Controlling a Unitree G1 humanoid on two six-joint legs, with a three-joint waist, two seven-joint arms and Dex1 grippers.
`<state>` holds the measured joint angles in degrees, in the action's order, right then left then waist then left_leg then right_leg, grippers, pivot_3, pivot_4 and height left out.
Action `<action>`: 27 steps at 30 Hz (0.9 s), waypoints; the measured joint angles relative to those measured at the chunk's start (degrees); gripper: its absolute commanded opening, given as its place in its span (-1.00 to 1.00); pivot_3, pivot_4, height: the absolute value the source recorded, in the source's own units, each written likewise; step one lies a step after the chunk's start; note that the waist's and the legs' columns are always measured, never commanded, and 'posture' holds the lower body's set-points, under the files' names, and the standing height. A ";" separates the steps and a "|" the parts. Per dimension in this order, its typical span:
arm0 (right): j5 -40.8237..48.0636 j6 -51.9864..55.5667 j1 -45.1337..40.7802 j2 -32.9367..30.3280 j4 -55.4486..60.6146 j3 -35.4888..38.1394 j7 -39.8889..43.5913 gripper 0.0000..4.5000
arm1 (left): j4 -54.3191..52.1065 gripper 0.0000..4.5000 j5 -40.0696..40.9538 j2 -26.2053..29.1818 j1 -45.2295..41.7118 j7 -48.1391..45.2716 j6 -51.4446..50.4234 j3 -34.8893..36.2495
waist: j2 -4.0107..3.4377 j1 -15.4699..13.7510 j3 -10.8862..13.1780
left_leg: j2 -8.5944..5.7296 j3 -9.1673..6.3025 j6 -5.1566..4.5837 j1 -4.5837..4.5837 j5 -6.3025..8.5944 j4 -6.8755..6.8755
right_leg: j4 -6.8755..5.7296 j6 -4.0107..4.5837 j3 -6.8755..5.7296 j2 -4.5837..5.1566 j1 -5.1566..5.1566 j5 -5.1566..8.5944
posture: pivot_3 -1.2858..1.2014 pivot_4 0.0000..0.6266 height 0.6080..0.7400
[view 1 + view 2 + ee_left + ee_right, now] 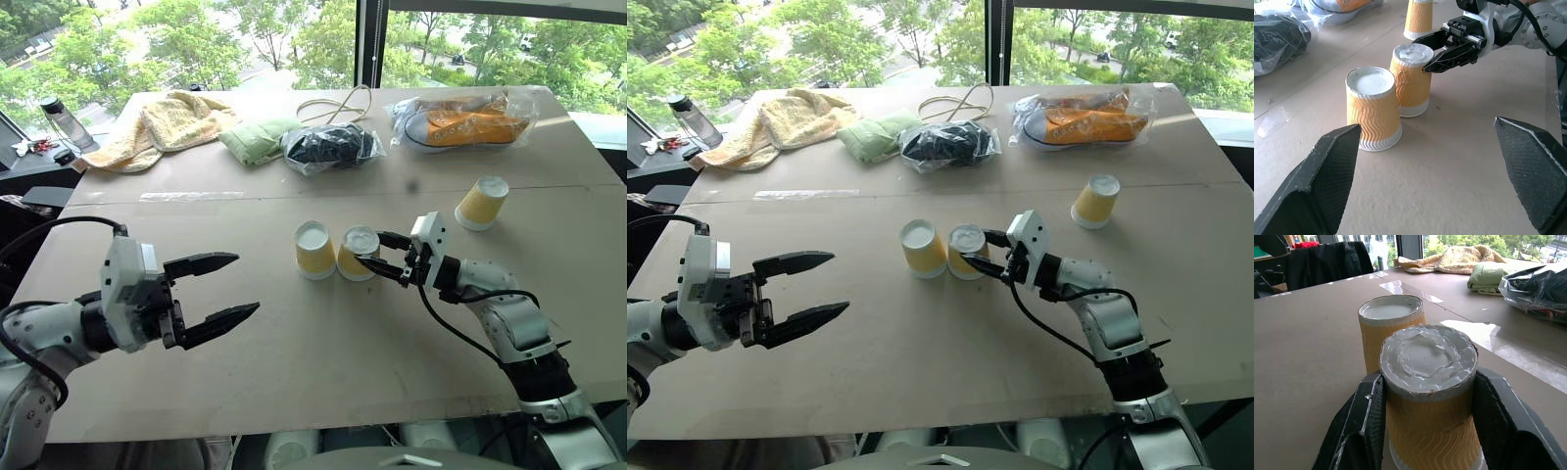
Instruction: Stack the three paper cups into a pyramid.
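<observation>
Three paper cups, all upside down on the surface (294,392), white bases up, wavy yellow-orange sides, white rims down. Nothing visible inside any. Left cup (314,250) and middle cup (358,254) side by side at the centre, touching or nearly so. Middle cup's base crumpled and dented. Third cup (481,203) well apart at 2 o'clock. Right claw (377,257) closed around the middle cup, one finger on each side. Left claw (220,287) spread wide, holding nothing, at 8 o'clock from the pair.
</observation>
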<state>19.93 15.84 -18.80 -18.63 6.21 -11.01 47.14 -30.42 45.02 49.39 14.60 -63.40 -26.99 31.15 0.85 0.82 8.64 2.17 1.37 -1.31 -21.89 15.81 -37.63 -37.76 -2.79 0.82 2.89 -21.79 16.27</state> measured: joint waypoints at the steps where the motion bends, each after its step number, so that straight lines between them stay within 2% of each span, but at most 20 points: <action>1: -0.19 0.04 -0.15 0.09 0.00 -0.04 0.00 -0.22 | 0.10 1.00 -0.01 -0.02 -0.07 0.01 0.01 0.00 | 0.00 0.00 0.00 | 0.00 0.00 0.00 0.00 0.00 0.00 | 0.00 0.00 0.00 0.00 0.00 0.00 | 0.03 -0.52 1.00; 5: -0.44 0.29 -0.21 1.02 -0.62 -0.19 -0.04 -0.22 | 0.15 1.00 0.00 -0.32 -0.13 0.14 0.00 0.00 | 0.00 0.02 0.00 | 0.00 0.00 0.00 0.00 0.00 0.03 | 0.01 0.00 0.01 0.02 -0.01 0.00 | 0.03 -0.52 1.00; 6: -0.44 0.62 -0.31 1.02 -0.71 -0.29 -0.02 0.23 | 0.15 1.00 0.00 -0.32 -0.17 0.14 0.00 0.00 | 0.00 0.02 0.00 | 0.00 0.00 0.00 0.00 0.00 0.03 | 0.01 0.00 0.01 0.02 -0.01 0.00 | 0.03 -0.52 1.00; 10: -0.46 1.43 -0.88 1.01 -0.81 -0.30 0.11 0.97 | 0.18 1.00 -0.02 -0.34 -0.28 0.12 0.00 -0.20 | 0.00 0.02 0.00 | 0.00 -0.01 0.00 0.00 0.00 0.04 | 0.01 0.00 0.01 0.04 -0.01 0.00 | 0.03 -0.52 1.00; 19: 1.32 1.31 -0.28 0.35 -0.06 2.38 0.31 0.99 | 0.48 1.00 -0.08 -0.50 -1.46 0.13 0.01 -0.54 | 0.00 -0.04 0.00 | 0.00 -0.02 0.00 -0.02 0.00 0.04 | 0.02 0.00 0.00 0.06 -0.01 0.00 | 0.03 -0.52 1.00; 23: 5.39 1.30 1.18 -2.43 3.52 7.77 1.30 0.99 | 0.51 1.00 0.96 -0.57 -3.35 0.83 -0.58 -1.02 | 0.01 -0.14 0.02 | -0.02 -0.06 0.00 -0.06 0.00 0.05 | 0.04 -0.01 -0.03 0.10 0.00 0.00 | 0.03 -0.52 1.00; 27: 6.00 -0.05 -0.09 -6.26 3.06 16.36 -2.24 0.99 | -1.98 1.00 7.24 -0.34 -10.11 5.12 -3.90 -1.57 | 0.03 -0.15 0.02 | -0.06 -0.06 0.00 -0.04 0.00 0.05 | 0.02 -0.01 -0.02 0.15 0.03 -0.01 | 0.03 -0.52 1.00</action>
<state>25.92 15.79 -18.89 -24.89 9.27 5.35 44.90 -32.41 52.26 49.05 4.50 -58.28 -30.89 29.58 0.88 0.67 8.66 2.10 1.31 -1.30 -21.93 15.81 -37.59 -37.74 -2.80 0.80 3.03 -21.77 16.26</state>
